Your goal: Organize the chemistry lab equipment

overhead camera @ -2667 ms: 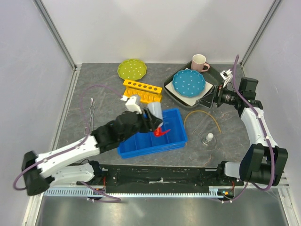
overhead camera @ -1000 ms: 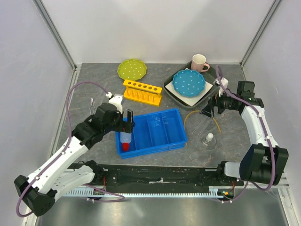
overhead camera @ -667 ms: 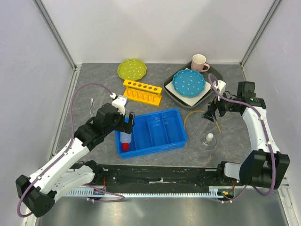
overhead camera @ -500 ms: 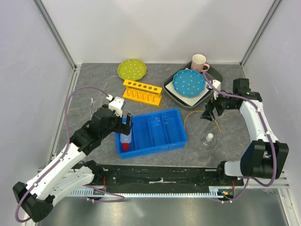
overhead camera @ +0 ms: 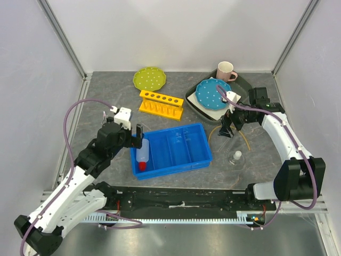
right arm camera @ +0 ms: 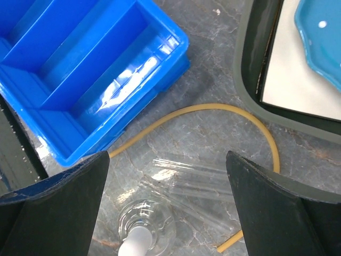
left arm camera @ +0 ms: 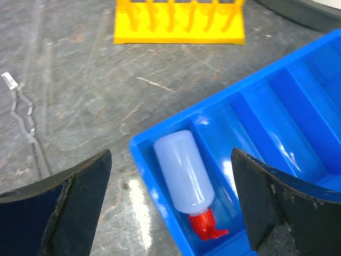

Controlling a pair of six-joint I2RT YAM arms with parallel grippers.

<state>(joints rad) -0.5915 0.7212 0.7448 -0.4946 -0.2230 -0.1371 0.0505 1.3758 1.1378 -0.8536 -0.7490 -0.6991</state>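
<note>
The left gripper is hovering open above the bottle in the blue tray; the right gripper is gaping over the tubing.

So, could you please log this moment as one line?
squeeze bottle: in blue bin; left jaws: open; right jaws: open above tubing; flask: outside bin

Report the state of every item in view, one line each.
Bin: only its left end compartment is filled.
Squeeze bottle: lying in that compartment, nozzle on.
Flask: upright, stoppered.
Tubing: lying loose in an arch.
Glass tubes: lying flat inside the arch.
Tongs: lying flat.
Rack: standing, no tubes in it.
Mug: upright.
Left gripper: open, empty.
Right gripper: open, empty.
</note>
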